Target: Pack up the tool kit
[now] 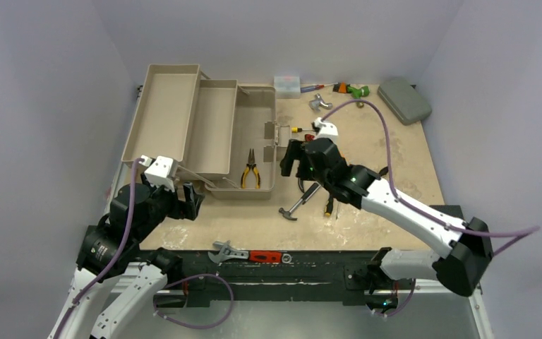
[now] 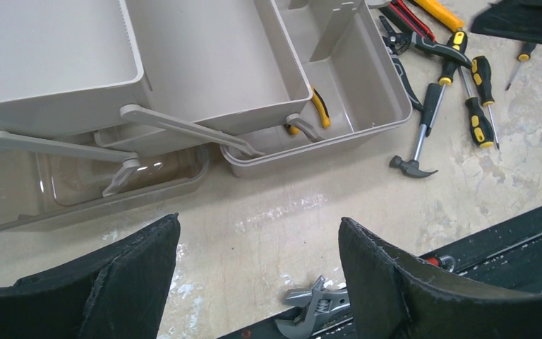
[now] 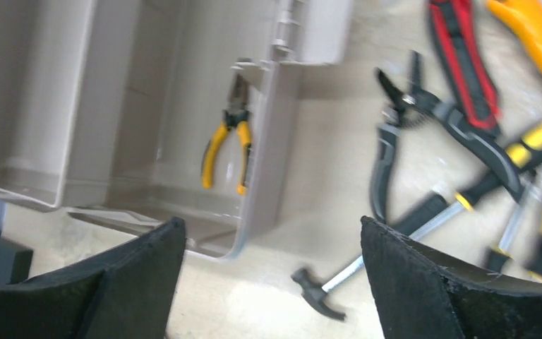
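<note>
The beige toolbox [image 1: 166, 113] stands open at the back left, trays folded out. Yellow-handled pliers [image 1: 251, 169] lie in its bottom compartment, also seen in the right wrist view [image 3: 227, 138]. My right gripper [image 1: 293, 168] hovers open just right of the box's near corner, nothing between its fingers [image 3: 273, 229]. Under it lie a hammer [image 3: 332, 282], dark pliers [image 3: 395, 134] and screwdrivers [image 2: 481, 106]. My left gripper [image 1: 194, 201] is open and empty [image 2: 259, 226] over bare table in front of the box.
A grey adjustable wrench [image 1: 227, 251] and a red-handled tool [image 1: 265, 256] lie at the table's front edge. At the back are a small clear box [image 1: 286, 85], a green and orange tool [image 1: 349, 90] and a grey-green case [image 1: 404, 99].
</note>
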You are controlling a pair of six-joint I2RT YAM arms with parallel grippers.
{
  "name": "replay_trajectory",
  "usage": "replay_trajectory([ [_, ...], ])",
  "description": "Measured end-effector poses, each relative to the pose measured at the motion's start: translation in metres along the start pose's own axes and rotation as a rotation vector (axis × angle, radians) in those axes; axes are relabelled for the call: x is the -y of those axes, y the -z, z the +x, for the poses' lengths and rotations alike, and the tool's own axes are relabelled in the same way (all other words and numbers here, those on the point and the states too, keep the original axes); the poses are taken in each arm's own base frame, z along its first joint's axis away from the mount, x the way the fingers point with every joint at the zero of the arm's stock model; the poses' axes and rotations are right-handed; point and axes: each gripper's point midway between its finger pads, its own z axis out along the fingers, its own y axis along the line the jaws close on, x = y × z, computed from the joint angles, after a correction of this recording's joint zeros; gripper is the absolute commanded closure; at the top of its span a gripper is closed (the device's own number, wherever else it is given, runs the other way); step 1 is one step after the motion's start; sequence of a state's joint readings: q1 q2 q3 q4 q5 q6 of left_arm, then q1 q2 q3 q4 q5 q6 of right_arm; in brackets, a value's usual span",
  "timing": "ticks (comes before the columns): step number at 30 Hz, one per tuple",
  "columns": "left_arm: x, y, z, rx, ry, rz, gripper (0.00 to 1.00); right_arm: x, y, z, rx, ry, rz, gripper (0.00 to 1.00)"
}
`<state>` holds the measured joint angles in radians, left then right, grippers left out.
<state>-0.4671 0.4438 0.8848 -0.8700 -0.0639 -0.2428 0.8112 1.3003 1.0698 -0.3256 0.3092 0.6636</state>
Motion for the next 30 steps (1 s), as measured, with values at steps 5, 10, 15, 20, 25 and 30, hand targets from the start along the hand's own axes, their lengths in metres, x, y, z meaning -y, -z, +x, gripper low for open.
replay_trajectory([
  [5,-0.004,-0.001,0.0,0.0,0.0,-0.024,0.21,0.055,0.03,0.019,0.047,-0.147,0.157,0.01],
  [10,-0.005,-0.004,0.002,-0.02,-0.002,-0.03,0.22,0.106,0.038,0.04,0.038,-0.224,0.355,0.05],
  [15,-0.005,-0.006,0.003,-0.026,-0.002,-0.031,0.23,0.137,0.035,0.052,0.004,-0.227,0.496,0.12],
  [20,-0.005,-0.005,0.003,-0.026,-0.002,-0.031,0.23,0.149,0.028,0.076,-0.081,-0.188,0.567,0.18],
  [25,-0.004,-0.005,0.003,-0.025,-0.002,-0.027,0.23,0.167,0.025,0.111,-0.171,-0.173,0.628,0.29],
  [30,-0.003,-0.005,0.003,-0.025,-0.002,-0.019,0.23,0.175,0.02,0.139,-0.25,-0.154,0.641,0.33],
])
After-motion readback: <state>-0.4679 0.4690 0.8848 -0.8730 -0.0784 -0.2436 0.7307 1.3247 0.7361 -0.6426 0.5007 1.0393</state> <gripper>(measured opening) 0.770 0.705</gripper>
